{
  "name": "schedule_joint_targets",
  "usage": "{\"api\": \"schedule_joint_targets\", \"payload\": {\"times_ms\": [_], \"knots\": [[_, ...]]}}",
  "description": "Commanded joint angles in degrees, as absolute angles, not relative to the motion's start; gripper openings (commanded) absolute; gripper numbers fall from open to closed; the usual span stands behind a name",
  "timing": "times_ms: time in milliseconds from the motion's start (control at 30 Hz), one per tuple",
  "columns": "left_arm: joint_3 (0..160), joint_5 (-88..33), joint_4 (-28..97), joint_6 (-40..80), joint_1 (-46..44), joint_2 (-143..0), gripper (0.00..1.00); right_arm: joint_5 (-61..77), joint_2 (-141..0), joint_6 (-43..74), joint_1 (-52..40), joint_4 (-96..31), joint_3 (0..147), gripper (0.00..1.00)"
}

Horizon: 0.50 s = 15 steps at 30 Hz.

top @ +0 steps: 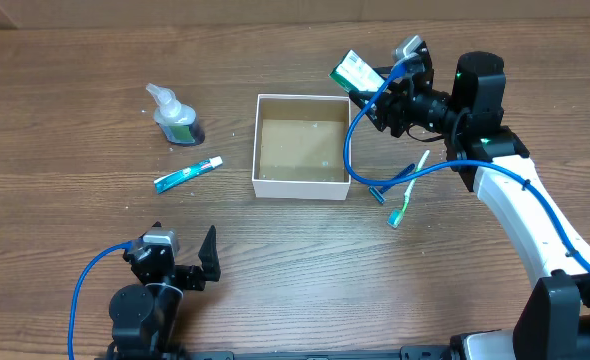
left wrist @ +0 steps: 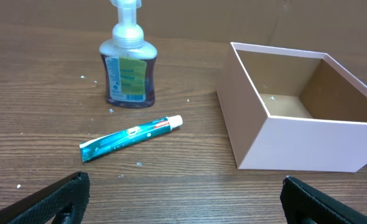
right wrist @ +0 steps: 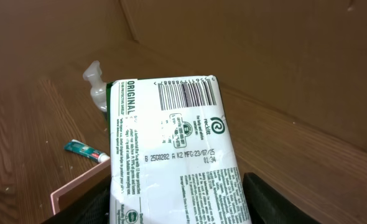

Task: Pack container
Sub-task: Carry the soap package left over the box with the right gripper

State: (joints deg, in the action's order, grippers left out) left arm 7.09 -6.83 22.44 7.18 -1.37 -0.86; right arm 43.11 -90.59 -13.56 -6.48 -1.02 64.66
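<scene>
The container (top: 260, 182) is a square shallow box with white walls and a brown inside, at the table's middle; it shows in the left wrist view (left wrist: 295, 146) and its corner in the right wrist view (right wrist: 71, 194). It looks empty. My right gripper (top: 373, 88) is shut on a green-and-white soap packet (top: 356, 72), held above the container's back right corner; the packet fills the right wrist view (right wrist: 171, 149). My left gripper (top: 197, 262) is open and empty near the front left edge (left wrist: 183, 199).
A clear pump bottle (top: 175, 118) (left wrist: 127, 68) and a teal toothpaste tube (top: 188, 174) (left wrist: 130, 138) lie left of the container. Both show in the right wrist view: the bottle (right wrist: 95, 84), the tube (right wrist: 87, 151). A toothbrush (top: 408, 192) and a blue razor (top: 387, 186) lie to its right.
</scene>
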Motion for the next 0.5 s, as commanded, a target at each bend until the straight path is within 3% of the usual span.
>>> {"api": "schedule_joint_targets", "payload": {"times_ms": [0, 467], "knots": [[6.6, -7.3, 22.2, 7.7, -1.0, -0.2, 1.00, 45.3, -88.9, -13.9, -6.8, -0.3, 65.8, 0.42], [6.6, -7.3, 22.2, 7.7, -1.0, -0.2, 1.00, 48.1, -88.9, -15.4, -6.8, -0.6, 65.8, 0.41]]}}
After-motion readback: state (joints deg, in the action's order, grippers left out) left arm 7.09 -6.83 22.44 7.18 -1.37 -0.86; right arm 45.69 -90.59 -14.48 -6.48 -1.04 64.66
